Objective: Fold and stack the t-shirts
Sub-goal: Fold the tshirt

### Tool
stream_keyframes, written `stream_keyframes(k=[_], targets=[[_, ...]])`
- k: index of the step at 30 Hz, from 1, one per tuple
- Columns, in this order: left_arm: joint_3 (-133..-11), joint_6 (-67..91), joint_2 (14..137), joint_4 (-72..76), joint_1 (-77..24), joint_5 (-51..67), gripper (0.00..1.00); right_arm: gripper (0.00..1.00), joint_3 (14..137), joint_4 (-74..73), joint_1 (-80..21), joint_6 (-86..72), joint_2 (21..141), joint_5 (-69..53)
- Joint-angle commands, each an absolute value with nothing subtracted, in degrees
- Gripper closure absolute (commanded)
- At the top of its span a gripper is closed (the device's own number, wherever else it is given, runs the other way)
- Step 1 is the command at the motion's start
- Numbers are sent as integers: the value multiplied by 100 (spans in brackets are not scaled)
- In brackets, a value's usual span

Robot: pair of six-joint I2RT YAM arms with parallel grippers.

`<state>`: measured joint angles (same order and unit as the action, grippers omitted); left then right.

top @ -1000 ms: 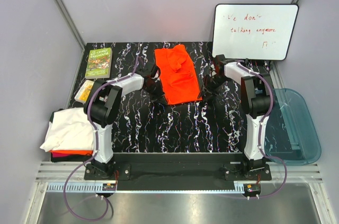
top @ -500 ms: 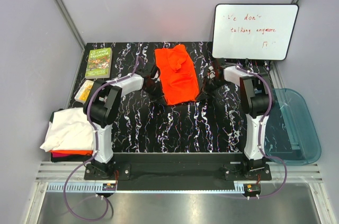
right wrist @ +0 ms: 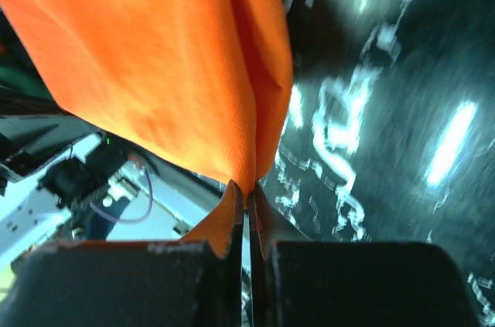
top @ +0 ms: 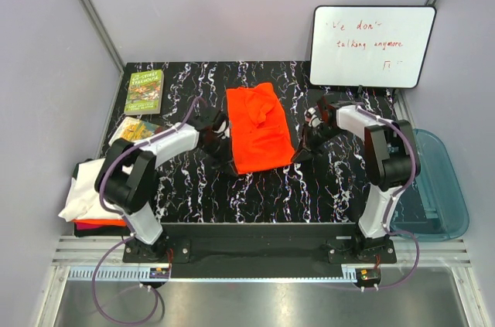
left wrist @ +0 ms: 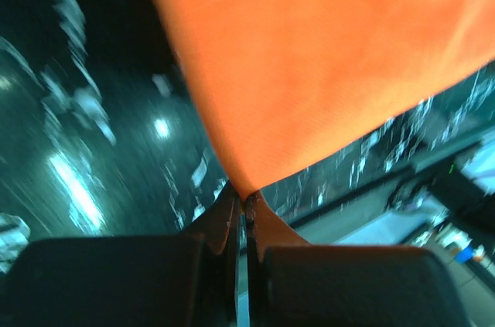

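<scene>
Tabletop (top: 255, 188) of black marble pattern with white veins, set in a booth with pale grey walls (top: 232, 2) and slanting metal posts (top: 87, 4) in the back corners. 1 orange t-shirt (top: 259, 130) lies part-folded at the middle of the surface, held by its 2 near corners. The left gripper (left wrist: 246, 202) is pinched tight on the near left corner of the cloth. The right gripper (right wrist: 246, 192) is pinched tight on the near right corner. At the table's left edge sits a pile with a white t-shirt (top: 85, 192) on top of a red-orange t-shirt (top: 100, 223). A green book (top: 145, 91) lies at the far left corner. A whiteboard (top: 371, 45) with red handwriting leans against the back wall on the right. A translucent blue tub (top: 441, 188) sits just off the table's right side.
</scene>
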<state>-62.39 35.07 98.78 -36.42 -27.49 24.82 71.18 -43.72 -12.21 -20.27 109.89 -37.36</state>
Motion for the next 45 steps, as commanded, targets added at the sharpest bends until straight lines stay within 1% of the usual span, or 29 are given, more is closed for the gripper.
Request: stream_keyframes(k=[1, 3, 6, 9, 12, 15, 19, 25, 33, 39, 45], targets=[[-6257, 3305, 9239, -4182, -2988, 2777, 100, 100, 7049, -4912, -1213, -1732, 10389, -4113], [-6415, 3278, 9141, -4350, -3006, 2734, 100, 100, 7153, -5044, -1213, -1696, 10214, -4183], [-7047, 3112, 9114, -4745, -3006, 2628, 100, 100, 7505, -5229, -1222, -1740, 10047, -4403], [-8117, 2954, 9324, -5201, -2997, 2514, 100, 100, 8076, -5335, -1213, -1836, 10037, -4430], [-8830, 2883, 9596, -5361, -2945, 2479, 100, 100, 8752, -5379, -1213, -1907, 10256, -4438], [-9227, 2891, 9834, -5388, -2813, 2575, 100, 100, 9438, -5379, -1204, -1934, 10634, -4386], [-9562, 2830, 10124, -5353, -2602, 2610, 100, 99, 10378, -5370, -1204, -1951, 11354, -4342], [-10010, 2742, 10696, -5265, -2189, 2689, 100, 99, 12099, -5370, -1204, -2118, 12767, -4359], [-10450, 2944, 11355, -4782, -1846, 2926, 100, 98, 13857, -5405, -1187, -2390, 13939, -4395], [-10828, 3076, 11619, -4535, -1670, 3006, 100, 97, 14764, -5370, -1187, -2663, 14510, -4395], [-10925, 3252, 11865, -4342, -1425, 2944, 100, 94, 15108, -4888, -1195, -3067, 14976, -4482]])
